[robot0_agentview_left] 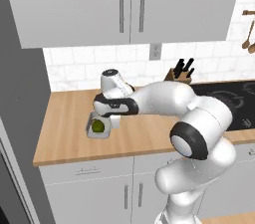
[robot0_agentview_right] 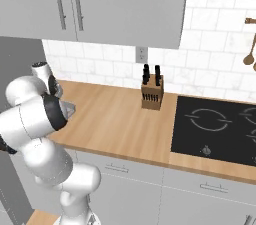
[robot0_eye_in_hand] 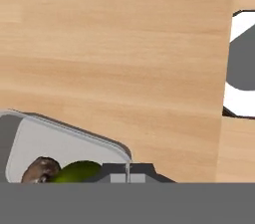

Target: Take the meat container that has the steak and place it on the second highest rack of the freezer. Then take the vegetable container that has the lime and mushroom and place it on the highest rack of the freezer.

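The vegetable container (robot0_agentview_left: 92,133), a pale grey tray, sits on the wooden counter near its left end. In it lie the dark-green lime (robot0_agentview_left: 98,126) and, in the hand view, the brown mushroom (robot0_eye_in_hand: 40,169) beside the lime (robot0_eye_in_hand: 79,172). My gripper (robot0_agentview_left: 113,121) reaches down at the tray's right side. In the hand view the gripper (robot0_eye_in_hand: 127,177) has its tips together on the rim of the vegetable container (robot0_eye_in_hand: 60,141). The freezer's grey side (robot0_agentview_left: 15,118) rises at the far left. The meat container, the steak and the racks are out of view.
A knife block (robot0_agentview_right: 152,93) stands against the tiled wall, with the black cooktop (robot0_agentview_right: 215,129) to its right. White wall cupboards (robot0_agentview_left: 129,4) hang above the counter (robot0_agentview_left: 64,118). Wooden utensils (robot0_agentview_left: 247,34) hang at the far right. My arm stretches low across the counter.
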You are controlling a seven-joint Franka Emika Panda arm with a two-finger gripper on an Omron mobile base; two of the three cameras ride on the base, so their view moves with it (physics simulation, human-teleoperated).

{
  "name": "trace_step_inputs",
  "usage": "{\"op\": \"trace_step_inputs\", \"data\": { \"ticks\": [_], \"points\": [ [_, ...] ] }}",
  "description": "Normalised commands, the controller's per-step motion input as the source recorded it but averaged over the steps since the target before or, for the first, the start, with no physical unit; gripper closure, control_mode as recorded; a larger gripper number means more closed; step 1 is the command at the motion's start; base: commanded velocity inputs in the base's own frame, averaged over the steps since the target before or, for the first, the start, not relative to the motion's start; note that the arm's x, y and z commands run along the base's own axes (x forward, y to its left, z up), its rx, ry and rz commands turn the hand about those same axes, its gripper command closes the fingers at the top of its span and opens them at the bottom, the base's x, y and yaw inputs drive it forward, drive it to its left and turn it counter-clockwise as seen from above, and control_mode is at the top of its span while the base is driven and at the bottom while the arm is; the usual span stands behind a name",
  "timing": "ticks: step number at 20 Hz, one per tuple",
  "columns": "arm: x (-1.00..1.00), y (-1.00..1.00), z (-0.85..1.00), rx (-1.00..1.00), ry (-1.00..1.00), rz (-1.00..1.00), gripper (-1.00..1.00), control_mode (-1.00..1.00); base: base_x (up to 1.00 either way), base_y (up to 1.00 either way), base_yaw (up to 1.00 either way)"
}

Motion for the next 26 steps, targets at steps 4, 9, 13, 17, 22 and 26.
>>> {"op": "trace_step_inputs", "data": {
  "ticks": [4,9,13,17,22,26],
  "points": [
    [-0.35,-0.79,0.55,0.00,-0.02,0.06,1.00,-1.00,0.00,0.00,0.00],
    [-0.35,-0.77,0.36,0.00,0.00,0.05,1.00,-1.00,0.00,0.00,0.00],
    [-0.11,-0.17,0.05,0.00,-0.01,0.04,1.00,-1.00,0.00,0.00,0.00],
    [0.00,0.33,0.00,0.00,0.00,0.06,1.00,-1.00,0.00,0.00,0.00],
    [0.00,0.57,0.00,0.00,0.03,0.17,1.00,-1.00,0.00,0.00,0.00],
    [0.00,0.94,-0.07,-0.02,0.00,0.04,1.00,-1.00,0.00,0.00,0.00]
  ]
}}
